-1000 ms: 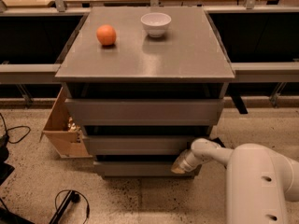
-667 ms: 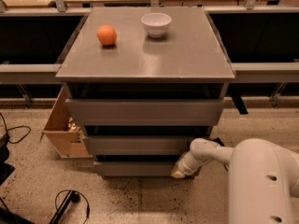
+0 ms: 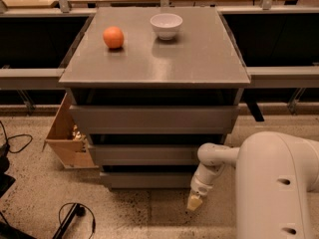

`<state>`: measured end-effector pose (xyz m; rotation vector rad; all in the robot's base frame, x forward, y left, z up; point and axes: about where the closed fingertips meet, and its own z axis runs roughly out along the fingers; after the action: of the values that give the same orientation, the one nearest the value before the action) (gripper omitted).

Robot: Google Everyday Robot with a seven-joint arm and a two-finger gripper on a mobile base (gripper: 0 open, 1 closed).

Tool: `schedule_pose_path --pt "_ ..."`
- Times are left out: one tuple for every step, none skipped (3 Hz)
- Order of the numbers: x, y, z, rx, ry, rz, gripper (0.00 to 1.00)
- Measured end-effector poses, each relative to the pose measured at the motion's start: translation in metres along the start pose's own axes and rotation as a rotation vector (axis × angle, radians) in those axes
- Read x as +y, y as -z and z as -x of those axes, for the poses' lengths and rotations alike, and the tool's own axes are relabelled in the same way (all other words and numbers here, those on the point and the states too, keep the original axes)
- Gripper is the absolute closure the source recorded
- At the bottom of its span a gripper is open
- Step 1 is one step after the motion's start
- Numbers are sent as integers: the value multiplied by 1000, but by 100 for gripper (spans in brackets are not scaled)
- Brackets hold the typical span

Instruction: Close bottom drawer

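Camera view looks down from above the robot, whose pale arm [image 3: 279, 183] fills the near right corner and reaches left and downward to the gripper [image 3: 194, 201], a yellowish tip hanging low over the speckled floor [image 3: 149, 218]. Whether the gripper is clenched or released I cannot tell; it carries nothing that can be seen. Just beyond and up-left of it lies the bottom drawer [image 3: 144, 179], the lowest of the three grey fronts. Its long axis runs left to right across the view, and the gripper sits at the right end of that front, just off the lower right corner; contact with the panel cannot be made out. The drawer seems to stand out a little from the cabinet, though from this height that is hard to judge. So the push that shuts it should go away from the robot, straight into the flat front, and since the gripper is off towards one end, the tray may skew unless the contact point shifts left towards the middle. Above come the middle drawer [image 3: 144, 154] and the top drawer [image 3: 149, 119]. Farthest, on the cabinet top [image 3: 199, 59], an orange [image 3: 113, 37] and a white bowl [image 3: 166, 25] sit well apart from the work.
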<state>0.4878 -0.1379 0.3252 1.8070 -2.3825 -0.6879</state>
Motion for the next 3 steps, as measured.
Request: schedule_pose_path --pt "68 22 -25 68 -119 140 100" --pt "121 52 -43 106 -247 158 100" --pt "156 83 -46 138 -354 34 100"
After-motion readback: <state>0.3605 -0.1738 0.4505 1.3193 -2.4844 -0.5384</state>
